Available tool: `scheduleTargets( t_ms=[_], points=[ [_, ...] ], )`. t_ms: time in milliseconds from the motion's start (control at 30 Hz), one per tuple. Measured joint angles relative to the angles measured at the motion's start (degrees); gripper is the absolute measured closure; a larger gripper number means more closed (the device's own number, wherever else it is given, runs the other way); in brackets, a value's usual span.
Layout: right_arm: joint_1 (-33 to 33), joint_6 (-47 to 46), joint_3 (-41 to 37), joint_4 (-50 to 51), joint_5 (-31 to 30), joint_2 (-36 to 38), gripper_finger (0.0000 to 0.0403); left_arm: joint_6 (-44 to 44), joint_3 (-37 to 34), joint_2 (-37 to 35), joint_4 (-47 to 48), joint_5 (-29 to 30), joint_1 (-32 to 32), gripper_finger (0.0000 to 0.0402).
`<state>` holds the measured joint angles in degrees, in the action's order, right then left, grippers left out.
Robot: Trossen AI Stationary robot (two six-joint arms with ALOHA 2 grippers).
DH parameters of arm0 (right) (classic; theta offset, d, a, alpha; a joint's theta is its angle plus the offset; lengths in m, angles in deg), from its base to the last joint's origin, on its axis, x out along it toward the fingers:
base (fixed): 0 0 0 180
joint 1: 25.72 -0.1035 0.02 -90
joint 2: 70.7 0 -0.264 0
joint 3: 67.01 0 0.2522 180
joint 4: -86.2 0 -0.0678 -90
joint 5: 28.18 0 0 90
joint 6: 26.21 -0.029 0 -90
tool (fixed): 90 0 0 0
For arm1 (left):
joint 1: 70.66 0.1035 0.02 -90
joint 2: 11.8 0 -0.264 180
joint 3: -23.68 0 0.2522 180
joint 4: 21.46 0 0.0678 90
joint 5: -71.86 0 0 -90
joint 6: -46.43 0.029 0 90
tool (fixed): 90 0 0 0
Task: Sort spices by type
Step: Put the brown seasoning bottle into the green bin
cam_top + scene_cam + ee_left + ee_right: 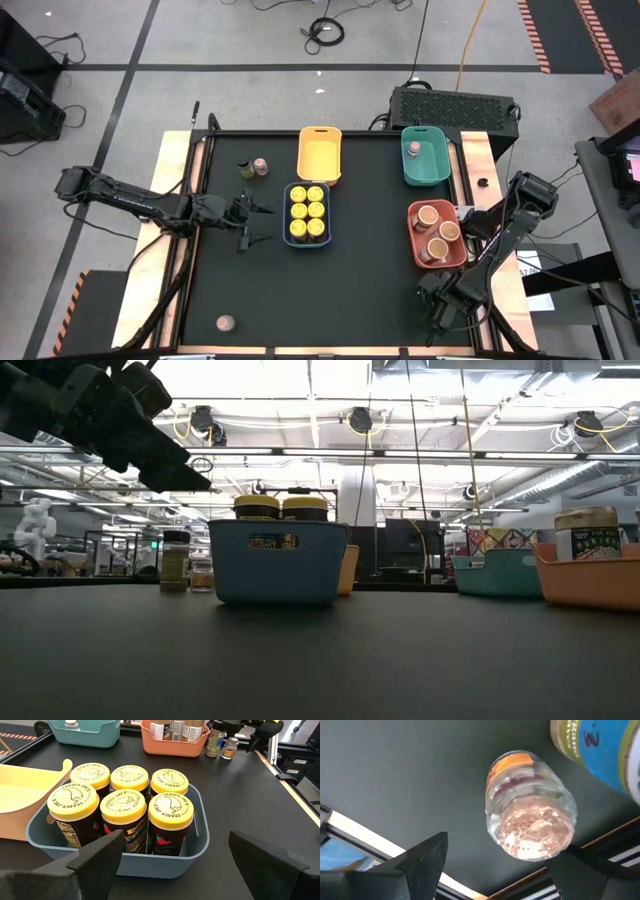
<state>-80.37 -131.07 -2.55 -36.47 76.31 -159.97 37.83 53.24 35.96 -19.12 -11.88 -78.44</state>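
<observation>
Our left gripper (248, 222) hangs above the worktop with its fingers (100, 857) spread wide and nothing between them, pointed at the blue tray (307, 237) just beside it near the middle of the worktop. That tray holds six yellow-lidded jars (307, 211) standing in two rows of three; our left wrist view shows them packed together with lids (170, 811) facing up.

Our right gripper (438, 312) sits low near the front right corner of the worktop. Its fingers (422, 857) are also parted, and they reach toward a small clear jar (530, 822) of pinkish-brown spice without touching it. A second jar with a blue label (600, 750) stands just beside that one.

Behind the right gripper, the red tray (416, 250) lies along the right edge with three peach-topped tubs (438, 232) in it. The green tray (425, 165) at the back right holds one small jar (414, 148). The yellow tray (320, 155) sits at the back edge, touching the blue tray's far end.

Two small jars (253, 167) stand side by side near the back left, and a lone jar (225, 323) stands near the front left corner.
</observation>
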Motion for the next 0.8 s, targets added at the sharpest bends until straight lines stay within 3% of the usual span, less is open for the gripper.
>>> scheduleTargets(
  t_ms=[200, 800],
  points=[
    [0.29, -4.06, 0.0, 1.73, -4.77, 0.0, 0.0089, -0.01, 0.0, 0.01, -0.02, 0.0, 0.01, 0.0039],
    [0.31, -14.49, 0.02, 4.98, -7.14, 0.0, 0.009, -0.01, 0.0, 0.0, 0.0, 0.0, 0.01, 0.0039]
  ],
)
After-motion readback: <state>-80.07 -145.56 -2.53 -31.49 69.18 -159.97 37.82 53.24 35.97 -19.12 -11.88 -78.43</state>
